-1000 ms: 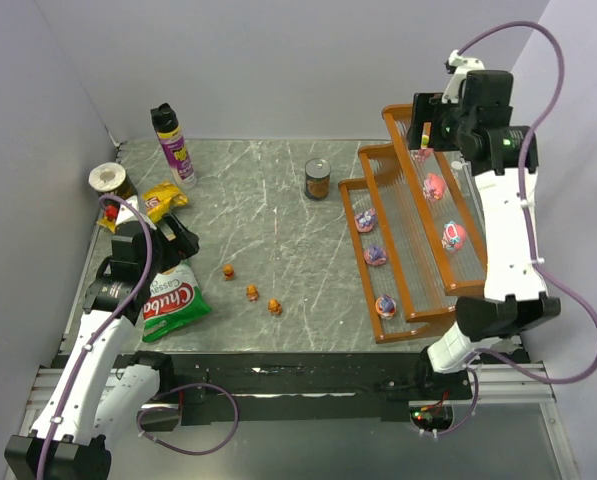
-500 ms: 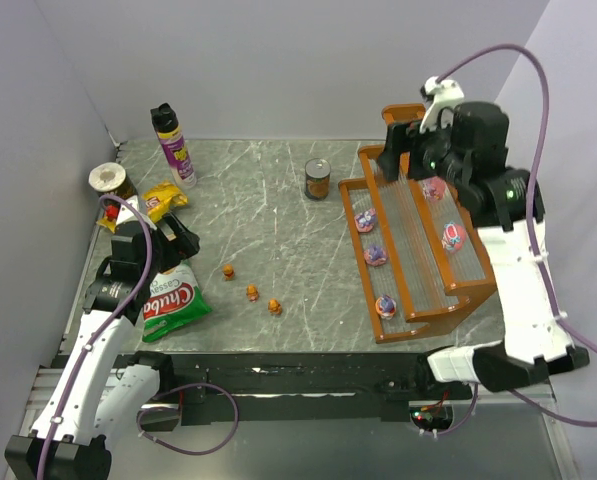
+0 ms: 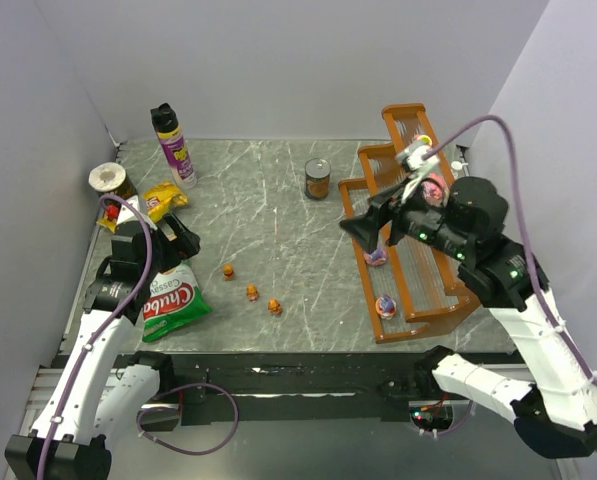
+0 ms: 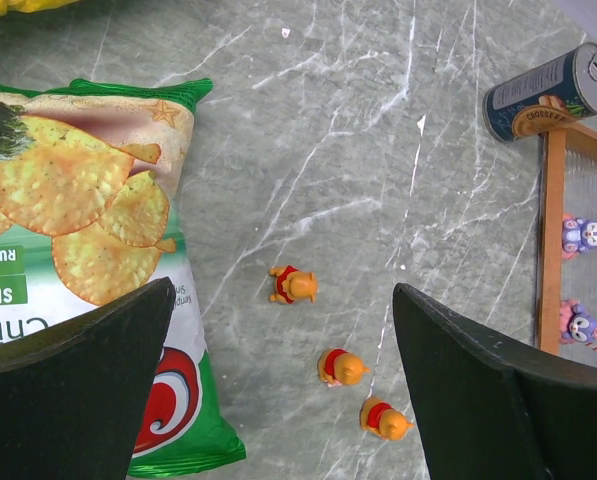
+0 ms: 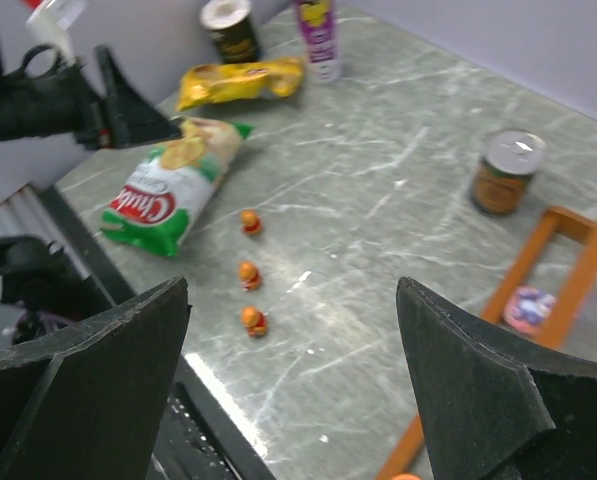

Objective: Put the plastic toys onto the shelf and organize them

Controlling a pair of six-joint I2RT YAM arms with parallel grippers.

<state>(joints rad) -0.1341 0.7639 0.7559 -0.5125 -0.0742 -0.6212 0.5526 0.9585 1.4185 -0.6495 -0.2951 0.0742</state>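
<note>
— What changed?
— The right jaws have swung round to face the table, still above the shelf's lower steps. They gape wide and empty.
— Meaning?
— Probably the next pick. Three orange toys [image 3: 251, 292] lie on the table [image 3: 278, 200] ahead of them, well apart. The left jaws, equally wide, sit nearer.

left tool [image 3: 181, 240] and right tool [image 3: 364, 228] both wide open

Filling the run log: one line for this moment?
left tool open, empty | right tool open, empty, near shelf | three orange toys on table
</note>
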